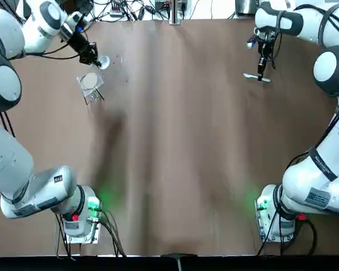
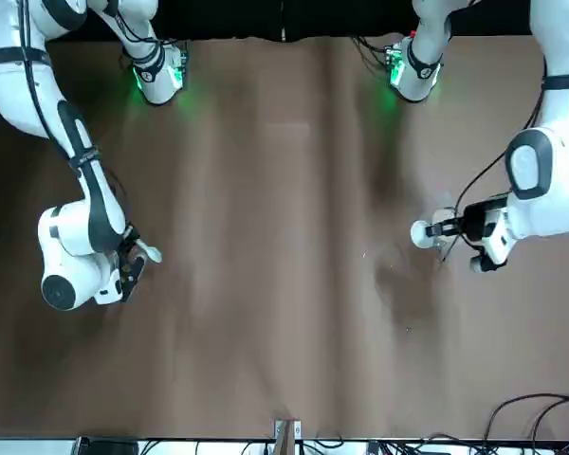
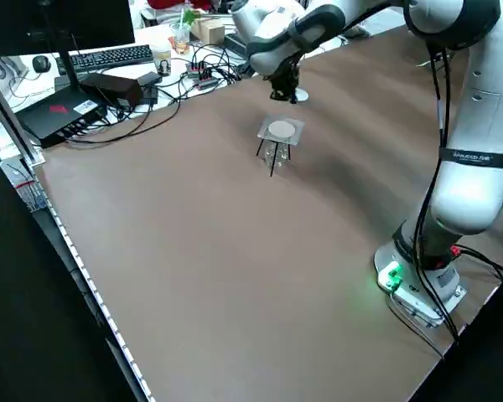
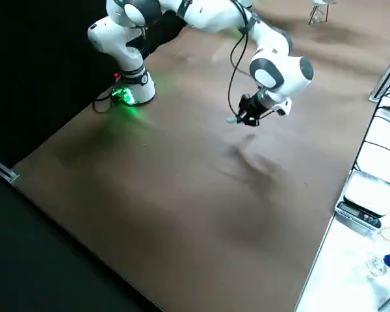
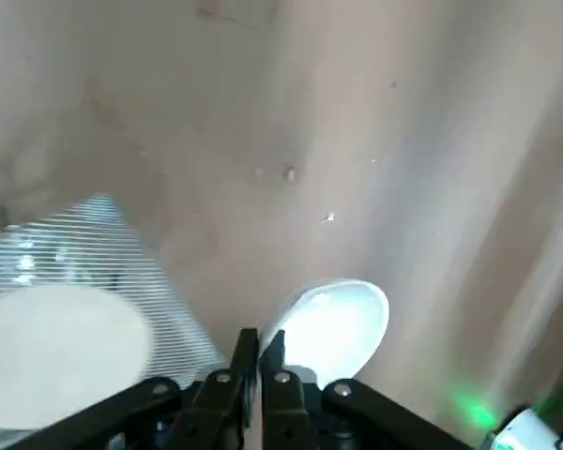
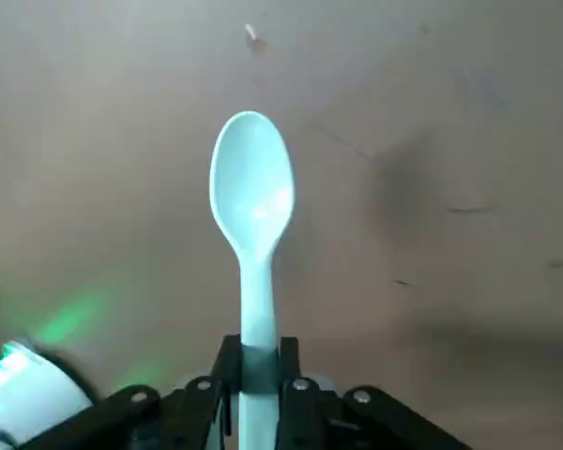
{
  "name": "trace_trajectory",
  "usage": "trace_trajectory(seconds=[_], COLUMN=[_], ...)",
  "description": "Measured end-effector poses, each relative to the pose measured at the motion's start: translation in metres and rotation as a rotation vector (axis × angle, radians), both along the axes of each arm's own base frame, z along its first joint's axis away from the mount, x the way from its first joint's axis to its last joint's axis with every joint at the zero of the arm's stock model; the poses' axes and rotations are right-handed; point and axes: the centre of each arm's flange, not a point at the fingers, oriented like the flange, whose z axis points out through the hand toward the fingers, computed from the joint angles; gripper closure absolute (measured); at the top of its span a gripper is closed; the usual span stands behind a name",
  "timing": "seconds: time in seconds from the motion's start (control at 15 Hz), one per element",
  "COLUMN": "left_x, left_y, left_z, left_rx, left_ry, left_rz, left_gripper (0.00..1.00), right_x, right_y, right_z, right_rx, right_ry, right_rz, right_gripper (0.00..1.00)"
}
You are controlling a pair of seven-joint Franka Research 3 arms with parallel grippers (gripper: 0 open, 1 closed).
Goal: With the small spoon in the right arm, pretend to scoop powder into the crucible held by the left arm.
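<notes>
My left gripper [image 1: 94, 56] is at the far left of the table, shut on the rim of a small white crucible [image 1: 103, 61]. In the left wrist view the crucible [image 5: 333, 319] sits upright and looks empty, with the fingers pinching its near edge. At the far right, my right gripper [image 1: 263, 66] is shut on the handle of a small pale spoon [image 1: 253, 76]. The spoon's bowl [image 6: 252, 192] points away from the wrist, well above the table. The two grippers are far apart, as the front view shows with the crucible [image 2: 422, 232] and spoon [image 2: 151, 252].
A small wire tripod with a mesh and a white disc on top [image 1: 90, 83] stands just nearer the robot than the crucible; the same tripod [image 3: 278, 134] shows in the left side view. Cables, a keyboard and lab equipment lie beyond the table's far edge.
</notes>
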Motion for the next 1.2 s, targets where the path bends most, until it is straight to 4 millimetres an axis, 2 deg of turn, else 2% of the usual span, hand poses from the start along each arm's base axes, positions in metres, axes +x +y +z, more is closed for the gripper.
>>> trace_trajectory(seconds=[0.2, 0.4, 0.6, 0.67, 0.87, 1.13, 1.2], left_x=[-0.014, -0.021, -0.025, -0.028, -0.037, -0.040, -0.040], left_y=[0.043, 0.056, 0.062, 0.074, 0.089, 0.091, 0.091], left_z=[-0.015, -0.024, -0.027, -0.030, -0.037, -0.043, -0.043], left_rx=[-0.021, 0.003, 0.002, -0.005, -0.017, -0.023, -0.023], left_ry=[-0.012, -0.003, -0.012, -0.022, -0.027, -0.019, -0.019], left_rz=[-0.024, -0.054, -0.077, -0.085, -0.093, -0.095, -0.096], left_gripper=[0.94, 0.94, 0.94, 0.94, 0.94, 0.91, 0.85], right_x=[0.013, 0.019, 0.018, 0.015, 0.017, 0.017, 0.017], right_y=[-0.021, -0.052, -0.081, -0.086, -0.083, -0.089, -0.089], right_z=[-0.018, -0.029, -0.043, -0.052, -0.057, -0.062, -0.062], right_rx=[0.065, 0.151, 0.195, 0.207, 0.233, 0.244, 0.248], right_ry=[-0.074, -0.117, -0.133, -0.129, -0.149, -0.149, -0.148], right_rz=[0.131, 0.237, 0.264, 0.269, 0.313, 0.323, 0.327], right_gripper=[0.80, 0.80, 0.80, 0.80, 0.80, 0.80, 0.80])
